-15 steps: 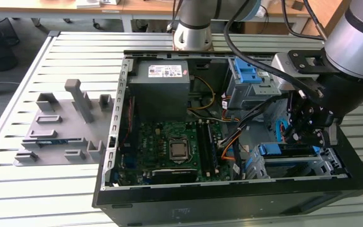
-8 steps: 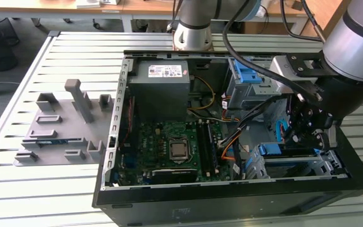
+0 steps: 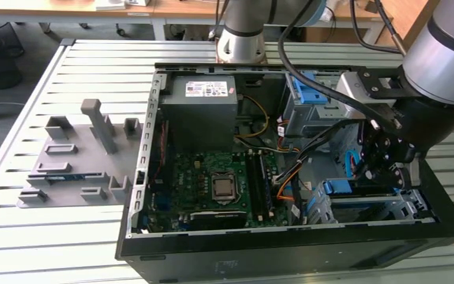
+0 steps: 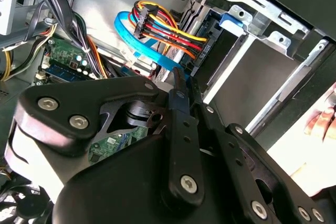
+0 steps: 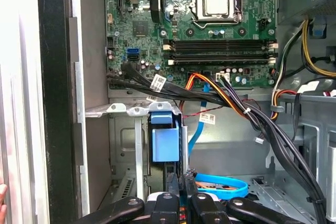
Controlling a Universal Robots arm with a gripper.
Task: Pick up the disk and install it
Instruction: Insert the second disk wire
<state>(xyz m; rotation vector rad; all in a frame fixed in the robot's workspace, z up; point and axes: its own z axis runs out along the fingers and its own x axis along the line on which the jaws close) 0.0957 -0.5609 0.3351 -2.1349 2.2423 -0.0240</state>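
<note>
Though hidden elsewhere, disk [image 5: 164, 145] in bay [image 5: 131, 109]

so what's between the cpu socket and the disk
Memory slots and a bundle of black and orange cables, seen in the first wrist view.

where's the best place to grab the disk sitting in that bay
Grip the disk by its exposed blue carrier end, coming in from the case's open side. It stands on edge inside the metal cage, so that narrow end is what's free; pinch across its thin faces.
</note>
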